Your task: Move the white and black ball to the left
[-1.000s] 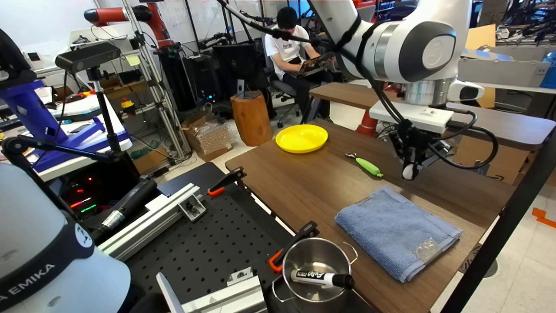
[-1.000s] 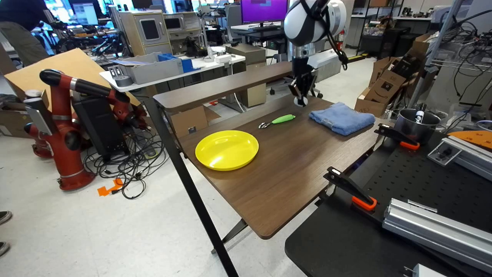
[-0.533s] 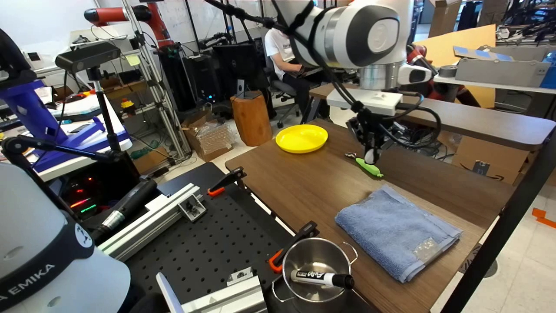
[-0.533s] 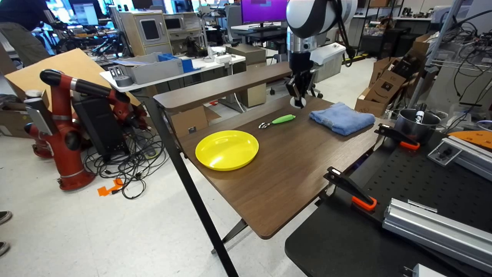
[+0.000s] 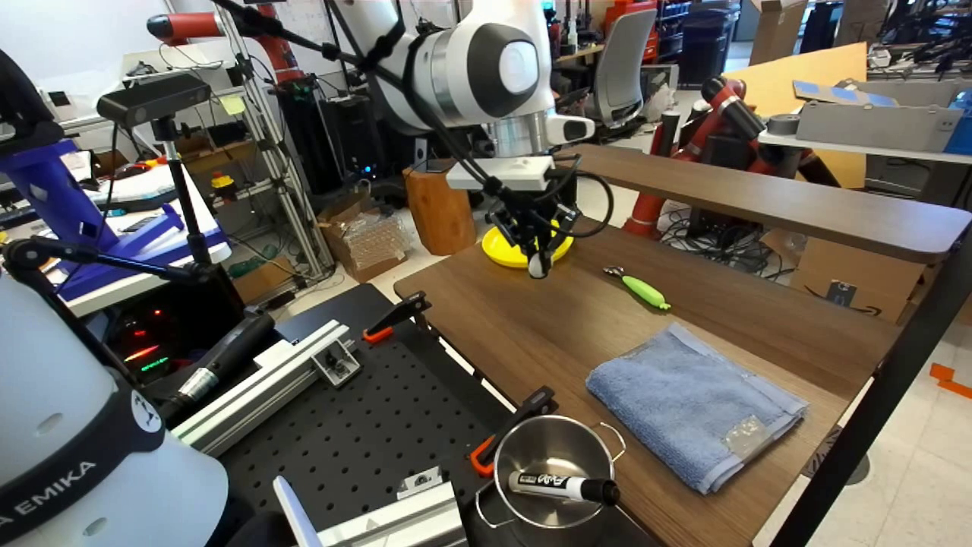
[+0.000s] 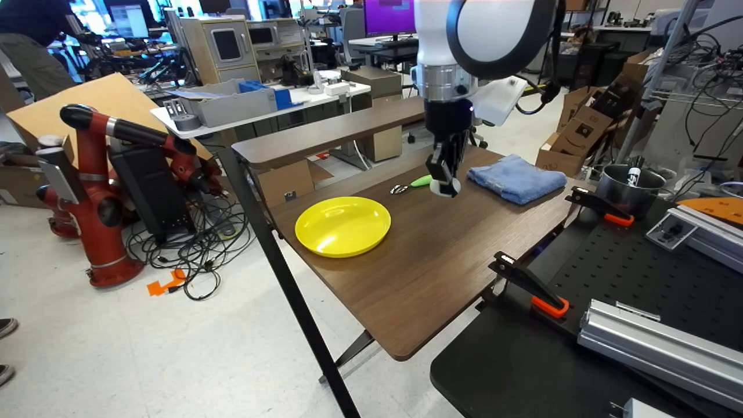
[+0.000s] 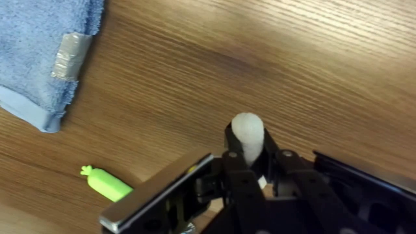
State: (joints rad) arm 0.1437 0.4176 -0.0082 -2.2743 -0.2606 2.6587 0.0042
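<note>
Since you have the white and black ball (image 7: 248, 126) clamped in your gripper (image 7: 249, 139) and held above the table (image 6: 418, 284), the grasp and the lift look done. Only white shows on the ball; you can't make out its dark patches. Take the yellow plate (image 6: 342, 226) as your landmark: in an exterior view a gap shows between it and the ball, so you have the ball beside the plate, not over it. How much carrying remains, you must judge, as no mark shows where the leftward move should end. If left means toward the plate, you are probably well along. Lowering the ball, letting go and backing away are not yet done, and once you release it beside the plate it may well roll, so touch it down gently first.
</note>
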